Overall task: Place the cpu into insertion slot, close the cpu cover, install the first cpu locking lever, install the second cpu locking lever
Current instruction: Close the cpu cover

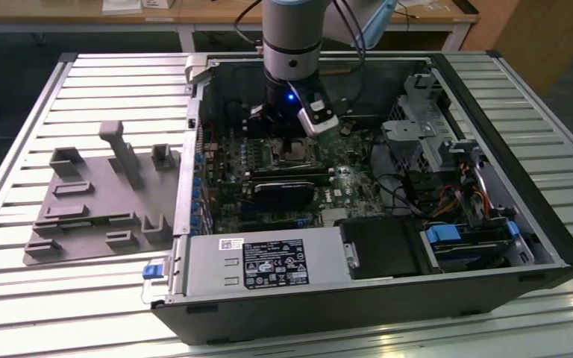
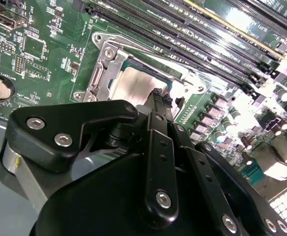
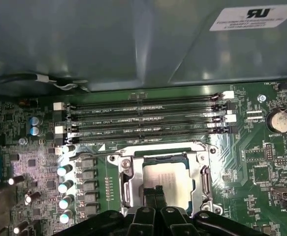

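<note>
a: which step is it on?
b: chip (image 3: 168, 174) sits in the socket (image 3: 155, 159) with the cover (image 3: 203, 179) down around it. cover-closing stage, i'd guess. can't make out the levers.
a: and the gripper (image 3: 155, 192)?
b: jaws pressed together, holding nothing, tips right at the chip's edge. calls for a gentle, straight push imo.

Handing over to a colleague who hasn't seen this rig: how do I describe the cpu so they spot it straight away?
Inside the open computer case, find the green motherboard and its four long black memory slots. Right beside them lies a silvery cpu cover, and the cpu is the flat dull-grey square in its window. Nothing else nearby is a plain, bare metal square.
</note>
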`<control>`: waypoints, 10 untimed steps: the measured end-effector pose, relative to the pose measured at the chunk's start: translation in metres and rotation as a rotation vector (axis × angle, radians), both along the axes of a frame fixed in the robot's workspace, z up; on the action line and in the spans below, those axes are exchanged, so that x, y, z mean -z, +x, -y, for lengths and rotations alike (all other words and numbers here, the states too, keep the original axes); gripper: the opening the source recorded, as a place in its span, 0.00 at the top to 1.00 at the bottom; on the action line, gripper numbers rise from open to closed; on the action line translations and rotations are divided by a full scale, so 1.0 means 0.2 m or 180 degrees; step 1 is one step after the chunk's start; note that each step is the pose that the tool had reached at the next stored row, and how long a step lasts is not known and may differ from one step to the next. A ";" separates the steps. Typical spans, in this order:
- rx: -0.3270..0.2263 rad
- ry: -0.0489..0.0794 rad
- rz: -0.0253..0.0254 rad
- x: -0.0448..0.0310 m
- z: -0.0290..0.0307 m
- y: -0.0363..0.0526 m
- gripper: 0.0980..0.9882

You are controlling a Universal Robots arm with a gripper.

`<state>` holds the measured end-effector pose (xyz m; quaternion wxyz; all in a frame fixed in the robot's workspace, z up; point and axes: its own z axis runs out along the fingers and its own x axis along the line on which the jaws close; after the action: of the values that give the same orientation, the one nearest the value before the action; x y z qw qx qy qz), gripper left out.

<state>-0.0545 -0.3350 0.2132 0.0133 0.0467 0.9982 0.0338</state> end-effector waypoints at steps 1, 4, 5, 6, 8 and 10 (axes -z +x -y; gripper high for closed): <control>-0.0012 0.0001 0.0000 0.002 0.001 0.000 0.99; -0.0074 0.0001 0.0000 0.005 0.003 -0.008 0.99; -0.0103 0.0001 0.0000 0.007 0.003 -0.010 0.99; -0.0134 0.0001 0.0000 0.008 0.003 -0.012 0.99; -0.0200 0.0001 0.0000 0.011 0.003 -0.016 0.99; -0.0232 0.0001 0.0000 0.017 0.003 -0.017 0.99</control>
<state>-0.0580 -0.3356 0.2099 0.0121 0.0103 0.9993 0.0345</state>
